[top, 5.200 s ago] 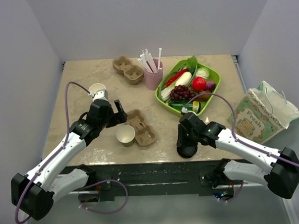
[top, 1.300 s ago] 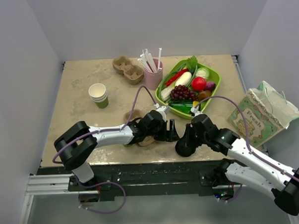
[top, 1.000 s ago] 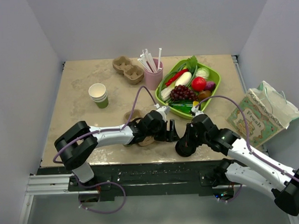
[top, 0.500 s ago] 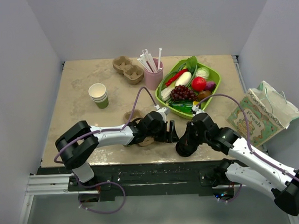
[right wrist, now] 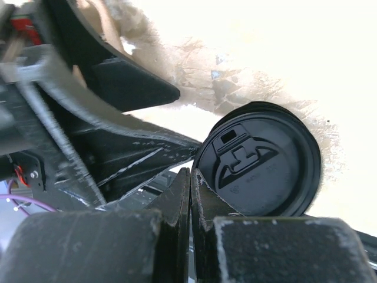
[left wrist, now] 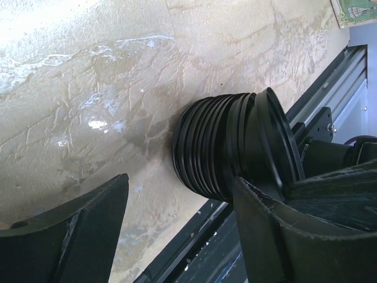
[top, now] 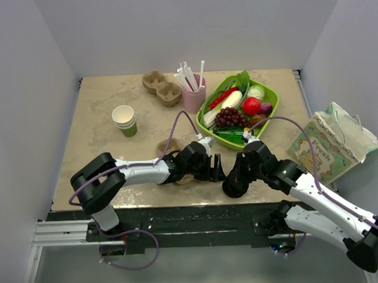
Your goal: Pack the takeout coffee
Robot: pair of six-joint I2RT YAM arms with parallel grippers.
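Note:
No cup with a black lid shows in any view. A stack of black lids [top: 232,188] stands at the table's front edge. In the left wrist view the stack [left wrist: 206,147] has its top lid [left wrist: 277,147] tipped up off the rest. My right gripper [top: 237,175] sits on the stack, and its fingers [right wrist: 191,177] are shut on the rim of the top lid [right wrist: 259,159]. My left gripper [top: 214,167] is open just left of the stack, empty [left wrist: 182,230]. Stacked lidless cups with green sides [top: 124,119] stand far left.
A cardboard cup carrier [top: 166,145] lies partly under my left arm, and another one [top: 161,86] is at the back. A pink cup of straws [top: 193,91], a green tray [top: 273,94] of produce and a paper bag [top: 327,145] are to the right.
Since five seconds ago my left arm swung from the left side across to the lid stack, covering the cup by the carrier. In the last second both grippers moved a little.

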